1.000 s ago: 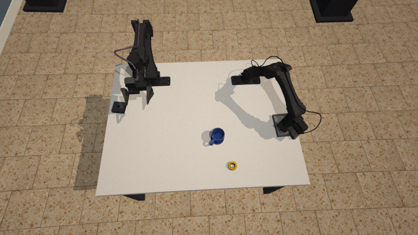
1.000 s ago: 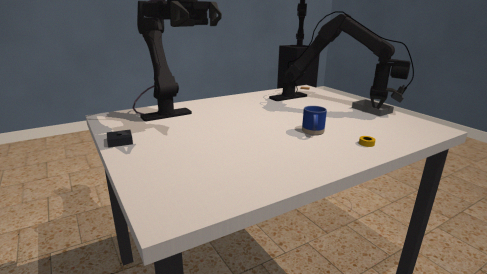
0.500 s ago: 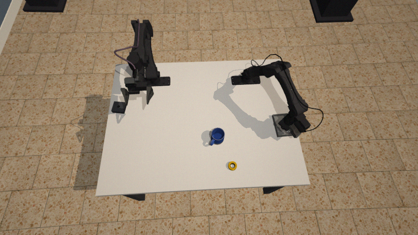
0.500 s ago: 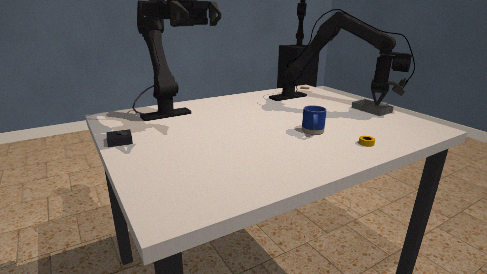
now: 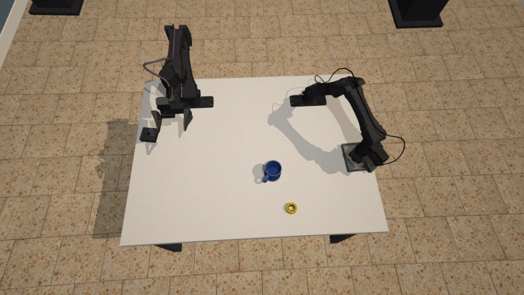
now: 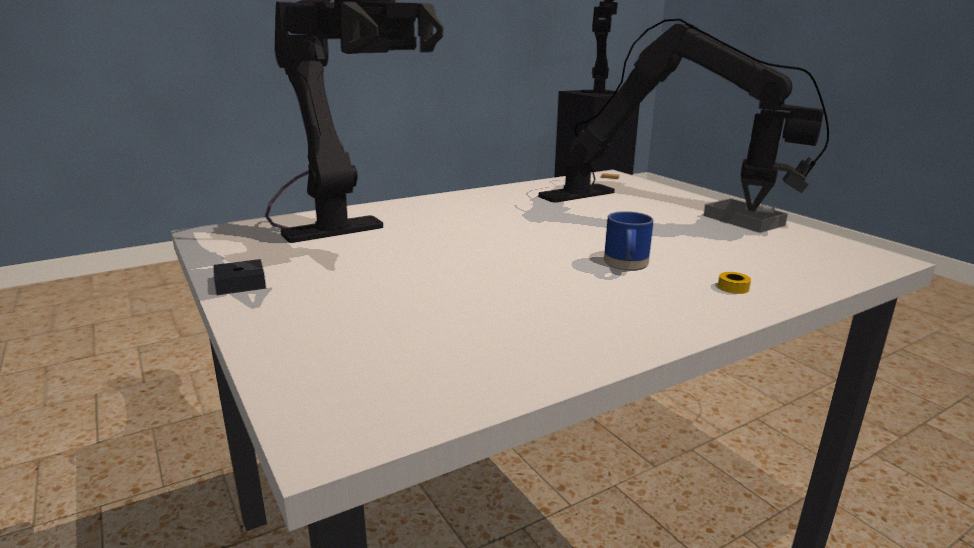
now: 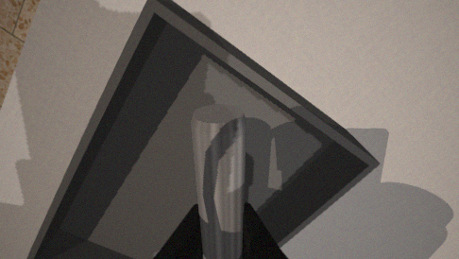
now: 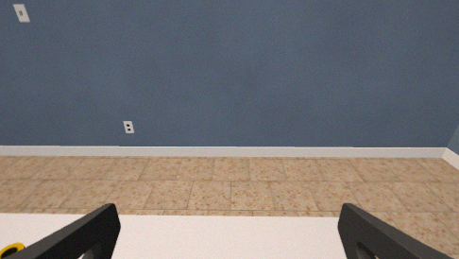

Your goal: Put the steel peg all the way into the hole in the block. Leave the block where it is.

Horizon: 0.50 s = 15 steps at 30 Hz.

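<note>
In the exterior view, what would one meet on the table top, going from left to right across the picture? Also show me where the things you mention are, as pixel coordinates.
Black block (image 5: 146, 138) (image 6: 239, 279) → right arm's base plate (image 6: 371, 224) → left arm's base plate (image 6: 555, 195) → blue mug (image 5: 273, 170) (image 6: 627, 239) → yellow ring (image 5: 287, 208) (image 6: 734, 286)

Mug (image 5: 273, 176) (image 6: 627, 238): blue, tan base
Ring (image 5: 287, 208) (image 6: 734, 286) (image 8: 6, 250): yellow
Worktop (image 5: 212, 190) (image 6: 476, 340) (image 7: 378, 71) (image 8: 227, 236): off-white
Block (image 5: 144, 139) (image 6: 239, 280): black
Floor (image 5: 234, 271) (image 6: 81, 340) (image 7: 8, 52) (image 8: 250, 189): tan tiles, brown speckles

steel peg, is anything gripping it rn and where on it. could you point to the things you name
Yes, the left gripper (image 5: 363, 163) (image 6: 753, 207) (image 7: 222, 215) has the steel peg (image 7: 219, 165), its fingers on opposite sides of the shaft, away from the end face visible in the tray (image 5: 344, 158) (image 6: 739, 216) (image 7: 101, 115).
</note>
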Each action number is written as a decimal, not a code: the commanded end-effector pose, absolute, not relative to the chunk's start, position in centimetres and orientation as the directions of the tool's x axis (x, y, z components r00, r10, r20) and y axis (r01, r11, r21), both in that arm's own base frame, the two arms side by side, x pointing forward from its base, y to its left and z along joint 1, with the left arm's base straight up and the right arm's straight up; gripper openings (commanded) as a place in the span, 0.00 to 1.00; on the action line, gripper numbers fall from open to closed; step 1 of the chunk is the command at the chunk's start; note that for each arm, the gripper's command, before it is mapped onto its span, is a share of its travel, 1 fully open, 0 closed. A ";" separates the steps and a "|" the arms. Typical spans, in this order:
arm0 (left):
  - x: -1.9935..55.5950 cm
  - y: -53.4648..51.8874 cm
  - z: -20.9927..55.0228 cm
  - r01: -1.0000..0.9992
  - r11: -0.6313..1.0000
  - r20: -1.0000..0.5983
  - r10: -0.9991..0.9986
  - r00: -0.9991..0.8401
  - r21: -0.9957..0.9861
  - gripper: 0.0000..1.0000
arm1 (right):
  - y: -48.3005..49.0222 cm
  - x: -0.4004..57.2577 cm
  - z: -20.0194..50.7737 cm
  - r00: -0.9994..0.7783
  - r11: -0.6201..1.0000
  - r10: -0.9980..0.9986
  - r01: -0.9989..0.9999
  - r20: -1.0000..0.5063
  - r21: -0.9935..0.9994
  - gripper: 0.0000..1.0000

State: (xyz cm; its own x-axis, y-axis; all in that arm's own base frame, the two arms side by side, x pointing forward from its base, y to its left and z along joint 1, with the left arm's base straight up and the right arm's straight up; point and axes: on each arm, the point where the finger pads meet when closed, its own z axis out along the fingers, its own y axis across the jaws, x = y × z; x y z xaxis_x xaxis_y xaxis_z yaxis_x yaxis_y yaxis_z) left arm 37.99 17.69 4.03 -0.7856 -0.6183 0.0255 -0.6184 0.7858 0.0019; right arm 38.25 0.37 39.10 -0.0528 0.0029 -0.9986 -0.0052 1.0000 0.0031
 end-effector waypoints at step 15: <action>38.7 18.1 5.2 -0.619 0.785 -0.013 -0.619 -0.785 -0.003 0.00 | 0.1 38.2 40.7 0.000 1.000 0.000 0.000 -1.000 0.000 1.00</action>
